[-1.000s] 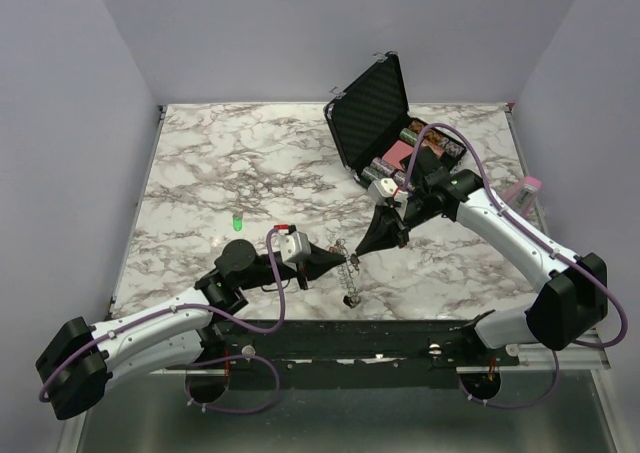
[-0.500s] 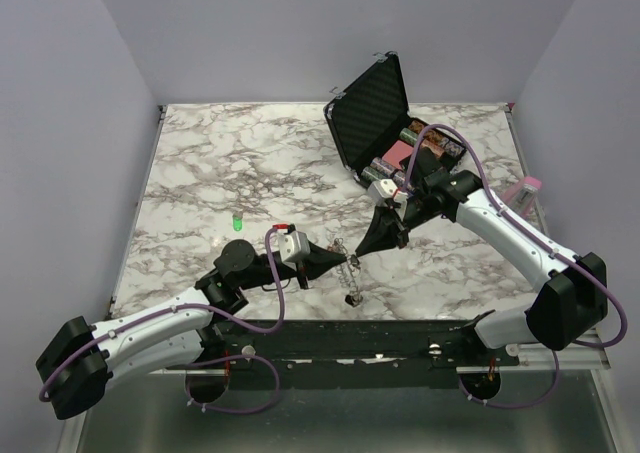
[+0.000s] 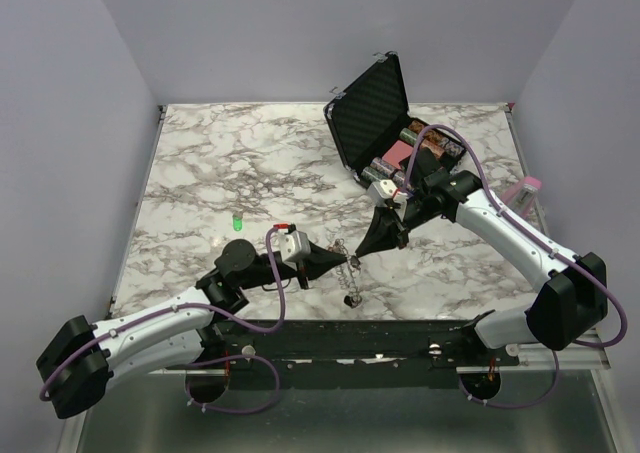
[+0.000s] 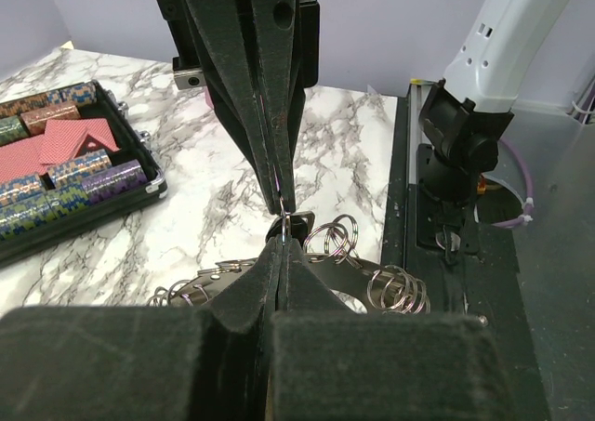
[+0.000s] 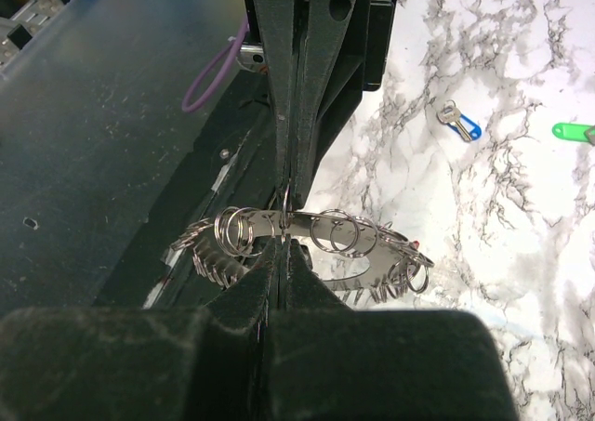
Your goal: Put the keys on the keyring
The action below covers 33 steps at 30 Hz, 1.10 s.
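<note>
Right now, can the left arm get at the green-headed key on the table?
Probably not yet. The way to the green-headed key looks free, but the left gripper is shut on the keyring, so it must let go first.

Desk (image 3: 200, 163): white marble-patterned top with grey veining
- Far right corner: black hard case (image 3: 372, 103), lid open and upright
- Left of centre: green-headed key (image 3: 237, 222), lying flat
- Near it: blue-headed key (image 5: 456, 121), lying flat
- Near edge, centre: keyring (image 3: 349, 285), held by the grippers, contact of its lower end with the surface unclear
</note>
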{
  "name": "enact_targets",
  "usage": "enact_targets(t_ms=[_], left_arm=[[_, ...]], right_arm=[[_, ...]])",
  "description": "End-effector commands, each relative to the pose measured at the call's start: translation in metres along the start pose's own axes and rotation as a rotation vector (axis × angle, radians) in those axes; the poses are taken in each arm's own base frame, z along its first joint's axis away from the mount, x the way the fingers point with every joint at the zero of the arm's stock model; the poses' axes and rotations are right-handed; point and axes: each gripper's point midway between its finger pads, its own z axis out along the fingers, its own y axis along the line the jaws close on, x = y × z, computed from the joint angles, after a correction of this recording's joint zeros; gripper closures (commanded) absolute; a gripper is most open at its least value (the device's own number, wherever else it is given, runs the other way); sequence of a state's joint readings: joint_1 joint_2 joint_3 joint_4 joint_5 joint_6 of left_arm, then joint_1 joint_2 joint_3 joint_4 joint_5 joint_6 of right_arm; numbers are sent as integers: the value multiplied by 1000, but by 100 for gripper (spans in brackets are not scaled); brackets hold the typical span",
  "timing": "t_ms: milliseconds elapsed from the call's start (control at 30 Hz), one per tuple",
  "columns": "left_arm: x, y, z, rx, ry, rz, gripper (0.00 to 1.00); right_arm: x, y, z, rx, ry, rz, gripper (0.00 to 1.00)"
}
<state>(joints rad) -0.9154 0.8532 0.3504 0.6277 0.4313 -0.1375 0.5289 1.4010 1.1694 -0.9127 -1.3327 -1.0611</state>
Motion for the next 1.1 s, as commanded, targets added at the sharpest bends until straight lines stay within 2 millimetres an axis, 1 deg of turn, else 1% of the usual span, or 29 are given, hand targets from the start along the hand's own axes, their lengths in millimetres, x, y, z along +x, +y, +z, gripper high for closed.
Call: enact_targets(t_ms=[0, 467, 833, 1067], left_arm=[[-16, -5, 5, 40, -56, 12, 100], [-16, -3, 5, 29, -63, 7, 100], [-16, -1, 6, 20, -51, -4, 100], [-15, 3, 7, -10, -35, -23, 100]], right_arm=[[-2, 4, 5, -29, -27, 14, 100], [-7, 8, 6, -46, -58, 25, 100], [-5, 8, 9, -54, -59, 39, 100], [-4, 9, 11, -58, -50, 33, 100]])
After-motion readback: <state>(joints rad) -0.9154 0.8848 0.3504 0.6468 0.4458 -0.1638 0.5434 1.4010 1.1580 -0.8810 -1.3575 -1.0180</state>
